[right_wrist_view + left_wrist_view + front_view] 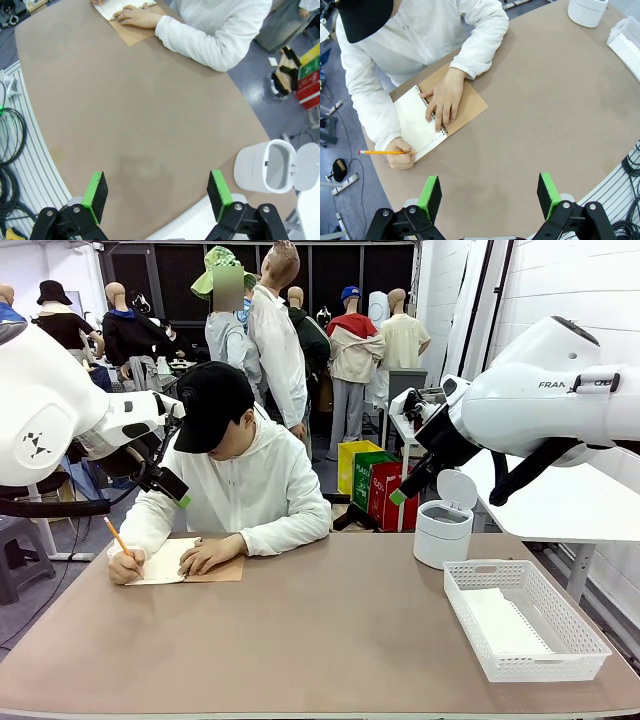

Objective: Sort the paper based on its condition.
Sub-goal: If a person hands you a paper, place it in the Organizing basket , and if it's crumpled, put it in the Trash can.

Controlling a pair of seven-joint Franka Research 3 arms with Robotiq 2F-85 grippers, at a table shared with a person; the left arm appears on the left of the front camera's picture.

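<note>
The paper [165,562] in play is a cream page lying open in a spiral notebook. It sits near the far edge of the table [320,640], toward the left corner, directly in front of the seated person. The notebook's brown cover [222,571] is folded out flat beside the page, on the side toward the middle of the table.

The person's hand with the pencil [125,568] rests on the outer edge of the page, and the yellow pencil [117,537] slants up and away from it. Their other hand [210,555] lies flat across the spiral binding, fingers spread over both page and cover.

Along the right edge of the table, toward the near corner, stands a white basket [548,664]. Something flat and white lies on its bottom, but I cannot tell whether it is a sheet. Just beyond the basket, near the far right corner, is a small white bin [442,532] with its lid tipped up.

The left gripper [488,181] hangs above the table on the near side of the notebook, its green pads spread wide with nothing between them. The right gripper [156,186] hangs over bare table, its jaws likewise wide apart and empty, with the bin off to one side.
</note>
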